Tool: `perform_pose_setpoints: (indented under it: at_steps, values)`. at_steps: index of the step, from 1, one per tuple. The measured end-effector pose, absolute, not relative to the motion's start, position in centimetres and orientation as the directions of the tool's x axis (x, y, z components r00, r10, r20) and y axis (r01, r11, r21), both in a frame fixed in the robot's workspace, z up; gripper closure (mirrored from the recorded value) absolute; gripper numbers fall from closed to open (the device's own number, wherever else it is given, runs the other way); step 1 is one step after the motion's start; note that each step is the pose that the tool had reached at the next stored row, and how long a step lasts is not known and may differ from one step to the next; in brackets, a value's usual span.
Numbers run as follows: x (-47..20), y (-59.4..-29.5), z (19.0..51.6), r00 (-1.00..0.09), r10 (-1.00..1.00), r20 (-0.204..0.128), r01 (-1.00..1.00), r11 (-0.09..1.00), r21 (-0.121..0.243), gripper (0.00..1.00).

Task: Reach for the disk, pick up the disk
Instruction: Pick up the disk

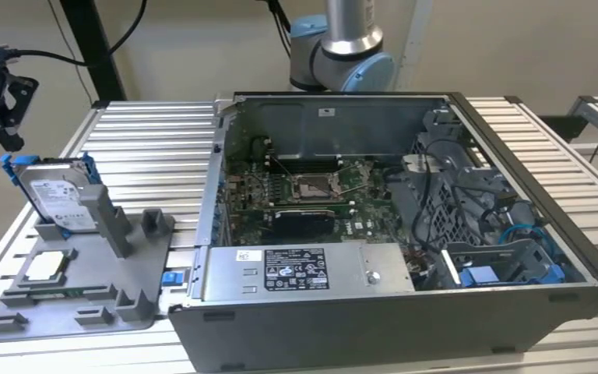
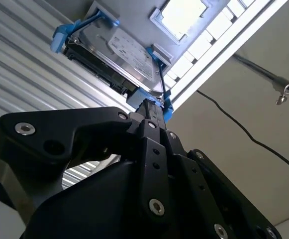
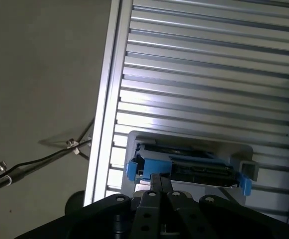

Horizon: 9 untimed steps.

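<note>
Disk (image 1: 58, 196): silver hard drive with a white printed label and blue plastic rails along its long sides. It stands on edge, upright, in a slot at the far end of the grey fixture (image 1: 122, 292), on the exterior view's left. Its label face is turned toward the exterior camera. In the second wrist view the disk (image 2: 127, 50) shows its label face and blue rail pieces at both sides. In the first wrist view it (image 3: 199, 170) is seen edge-on with blue rail ends at both sides.

Gripper (image 1: 13, 140): black, hanging directly over the disk's upper blue rail and very close to it; contact cannot be told. The jaws are clenched together with nothing between them. In both wrist views the gripper (image 2: 151, 105) (image 3: 160, 178) points at the disk's near edge.

Fixture: grey plastic base with upright posts, lying flat on the desk (image 1: 153, 136). A small square silver chip (image 1: 47, 267) sits in a recess nearer the camera than the disk, apart from it.

Desk: ribbed aluminium slats.

Computer case (image 1: 382, 331): open tower lying on its side just beside the fixture, on the exterior view's right of it, with the green motherboard (image 1: 310, 187) exposed.

Arm (image 1: 346, 39): grey column with a blue joint cap, rising behind the case.
</note>
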<state>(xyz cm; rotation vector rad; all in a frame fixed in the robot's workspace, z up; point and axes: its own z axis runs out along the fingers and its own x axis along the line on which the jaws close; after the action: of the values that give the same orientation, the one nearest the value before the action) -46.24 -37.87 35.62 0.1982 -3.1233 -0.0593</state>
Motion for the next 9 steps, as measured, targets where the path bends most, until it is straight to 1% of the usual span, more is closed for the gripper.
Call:
perform_pose_setpoints:
  at_steps: [9]
  values:
    - [-46.24, -37.87, 35.62, -0.991, -0.131, 0.010, -0.131, 0.991, 0.039, 1.00]
